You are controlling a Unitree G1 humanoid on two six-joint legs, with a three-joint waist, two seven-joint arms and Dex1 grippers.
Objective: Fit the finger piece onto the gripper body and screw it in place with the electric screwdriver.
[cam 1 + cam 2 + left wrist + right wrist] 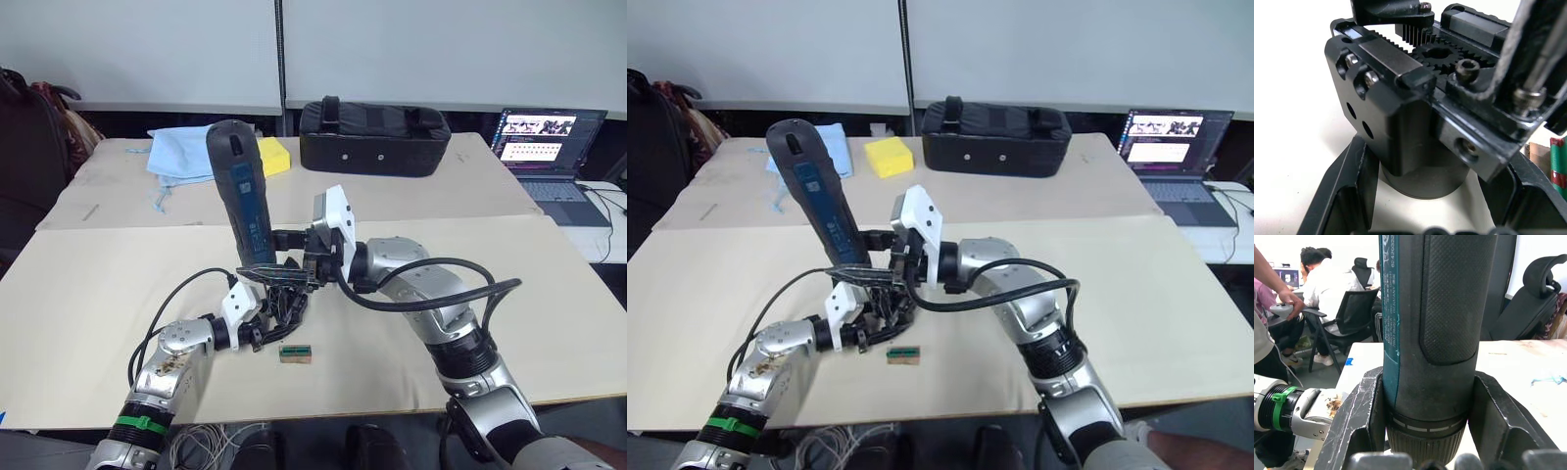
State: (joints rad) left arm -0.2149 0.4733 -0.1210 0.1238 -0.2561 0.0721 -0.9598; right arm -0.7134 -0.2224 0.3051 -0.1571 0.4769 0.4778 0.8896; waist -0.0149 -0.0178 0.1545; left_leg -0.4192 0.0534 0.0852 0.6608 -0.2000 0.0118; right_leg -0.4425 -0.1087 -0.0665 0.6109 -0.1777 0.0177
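Screwing step, by the look of it. Biggest on show: electric screwdriver point(238, 201), standing near upright, leaning a little, clamped low on its barrel between the fingers of the right gripper point(294, 257); jaws closed hard on both sides of the textured grip in the right wrist view. Bit end pointing down at the work, just below those jaws.

Next down: gripper body point(1400, 112), standing on the table point(549, 294) in the left gripper point(266, 315), jaws pressed on the round drum end from either side. Rack teeth and a gear facing up, two small screw heads on the near block, one socket screw by the gear. Thin metal bit point(1542, 54) coming down at the right side of the body, onto a screw in a bracket there.

Finger piece: likely the bracket on the right side of the body; seating not clear enough to call.

Smallest: green-topped block point(295, 352) on the table, just this side of the left jaws, untouched.

Next move calls for lining the bit squarely into a screw head, holding the body steady, then pressing down.
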